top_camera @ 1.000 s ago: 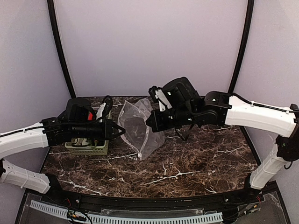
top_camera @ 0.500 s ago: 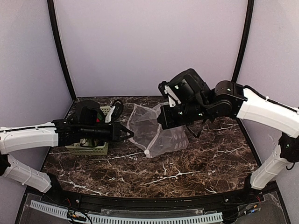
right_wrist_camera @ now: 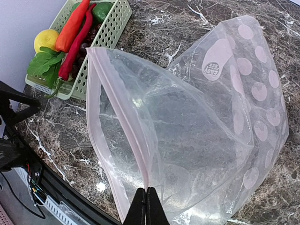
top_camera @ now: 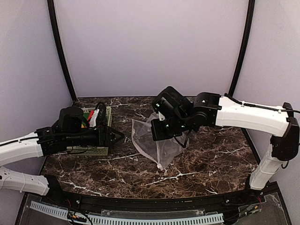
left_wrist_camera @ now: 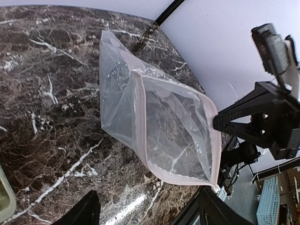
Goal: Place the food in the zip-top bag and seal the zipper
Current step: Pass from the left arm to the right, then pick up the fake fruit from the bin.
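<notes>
The zip-top bag [top_camera: 161, 146] hangs with its mouth open toward the left, its bottom resting on the marble. My right gripper [right_wrist_camera: 146, 205] is shut on one lip of the pale pink zipper [right_wrist_camera: 123, 112]. The other lip [left_wrist_camera: 176, 177] sags free. My left gripper [left_wrist_camera: 146, 216] is open, with nothing between its fingers, a little short of the bag's mouth [left_wrist_camera: 159, 122]. The food lies in the basket: a yellow lemon [right_wrist_camera: 46, 40], red chili peppers [right_wrist_camera: 78, 41] and green leaves [right_wrist_camera: 44, 63]. In the top view my left arm covers most of it.
The pale green mesh basket [top_camera: 106, 123] stands at the table's left, behind my left gripper [top_camera: 118, 136]. The right arm [top_camera: 243, 115] reaches in from the right, above the bag. Black frame posts rise at the back corners.
My left gripper has opened, let go of the bag's edge and drawn back to the left. The right gripper has carried the bag left and lower, and its mouth now gapes open.
</notes>
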Robot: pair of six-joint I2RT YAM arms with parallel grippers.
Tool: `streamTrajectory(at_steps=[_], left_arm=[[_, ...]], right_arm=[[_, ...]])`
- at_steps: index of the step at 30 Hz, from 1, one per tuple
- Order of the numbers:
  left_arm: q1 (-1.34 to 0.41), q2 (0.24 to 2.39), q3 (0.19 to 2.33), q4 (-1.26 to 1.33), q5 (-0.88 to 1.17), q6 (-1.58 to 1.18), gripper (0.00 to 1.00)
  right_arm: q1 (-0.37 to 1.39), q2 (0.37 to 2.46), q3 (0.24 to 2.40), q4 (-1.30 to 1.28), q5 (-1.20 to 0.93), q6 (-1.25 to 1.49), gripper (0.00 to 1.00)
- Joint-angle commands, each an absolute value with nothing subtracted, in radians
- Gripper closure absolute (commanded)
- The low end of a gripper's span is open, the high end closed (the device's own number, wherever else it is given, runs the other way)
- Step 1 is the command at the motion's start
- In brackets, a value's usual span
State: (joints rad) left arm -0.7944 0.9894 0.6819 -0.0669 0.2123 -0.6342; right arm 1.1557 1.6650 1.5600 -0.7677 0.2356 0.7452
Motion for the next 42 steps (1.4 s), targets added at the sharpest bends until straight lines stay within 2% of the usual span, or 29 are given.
streamTrajectory(at_steps=[1, 5, 7, 11, 16, 24, 30, 36, 42], left_arm=[[-0.792, 0.9, 0.696, -0.234, 0.086, -0.592, 0.22], [-0.782, 0.87, 0.722, -0.359, 0.035, -0.586, 0.16], [-0.766, 0.861, 0.739, -0.399, 0.03, -0.58, 0.16], [-0.722, 0.866, 0.792, -0.458, 0.031, -0.554, 0.3], [-0.63, 0.917, 0.853, -0.514, 0.069, -0.511, 0.32], [-0.411, 1.019, 0.935, -0.555, 0.166, -0.378, 0.35], [-0.166, 1.098, 0.966, -0.563, 0.271, -0.305, 0.36], [0.021, 1.136, 0.939, -0.527, 0.252, -0.296, 0.26], [0.081, 1.17, 0.883, -0.455, 0.283, -0.336, 0.14]], right_arm=[[1.146, 1.682, 1.566, -0.721, 0.236, 0.77, 1.0], [1.143, 1.679, 1.567, -0.718, 0.241, 0.77, 1.0], [1.143, 1.674, 1.563, -0.716, 0.246, 0.77, 1.0], [1.143, 1.665, 1.553, -0.707, 0.248, 0.769, 1.0], [1.143, 1.659, 1.543, -0.698, 0.247, 0.769, 1.0], [1.141, 1.64, 1.529, -0.678, 0.25, 0.764, 1.0], [1.139, 1.631, 1.516, -0.657, 0.25, 0.76, 1.0], [1.137, 1.626, 1.511, -0.642, 0.245, 0.752, 1.0], [1.136, 1.619, 1.505, -0.64, 0.245, 0.746, 1.0]])
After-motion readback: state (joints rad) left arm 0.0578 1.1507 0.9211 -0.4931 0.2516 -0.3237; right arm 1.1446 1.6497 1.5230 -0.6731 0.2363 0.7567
